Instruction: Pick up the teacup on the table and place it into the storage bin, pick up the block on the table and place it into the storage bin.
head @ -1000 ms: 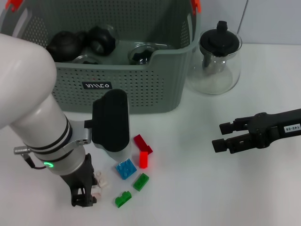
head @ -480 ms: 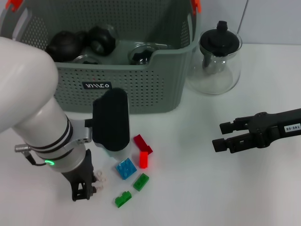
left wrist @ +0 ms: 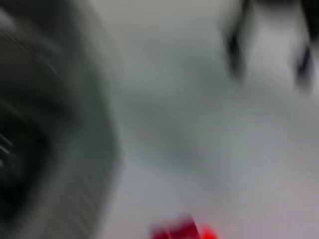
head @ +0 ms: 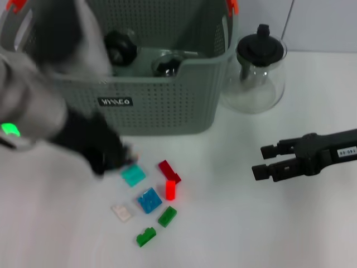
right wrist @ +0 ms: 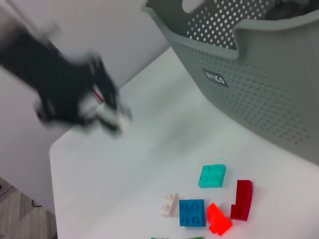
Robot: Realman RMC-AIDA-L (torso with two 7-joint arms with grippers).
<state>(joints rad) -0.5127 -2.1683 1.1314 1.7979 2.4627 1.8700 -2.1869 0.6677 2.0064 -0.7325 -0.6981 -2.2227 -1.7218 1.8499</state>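
**Light, hard blocks by the bin; left gripper raised near the teal one**

The blocks lie loose on the white table [head: 290, 223], just in front of the storage bin [head: 167, 106]. They are a teal block [head: 133, 175], a dark red block [head: 169, 170], a bright red block [head: 170, 190], a blue block [head: 149, 200], a white block [head: 121, 212] and two green blocks [head: 166, 215].

They look like small rigid plastic bricks, so they are probably very light, stiff and smooth-sided. A pinch across two flat opposite sides should hold one. An off-centre pinch could flick it away or push it into its neighbours, since several lie close together. The white and teal blocks have the most room around them.

No teacup shows on the table. Dark, round pots and a glass piece sit inside the bin.

The left gripper [head: 111, 156] is raised well above the table, just left of the teal block and near the bin's front wall. Its forearm reaches in from the left. Something pale shows at its tip in the right wrist view, most likely a block that the fingers are closed on.

The right gripper [head: 266, 162] is parked well to the right, below the glass teapot [head: 261, 67]. Its fingers are spread and hold nothing.
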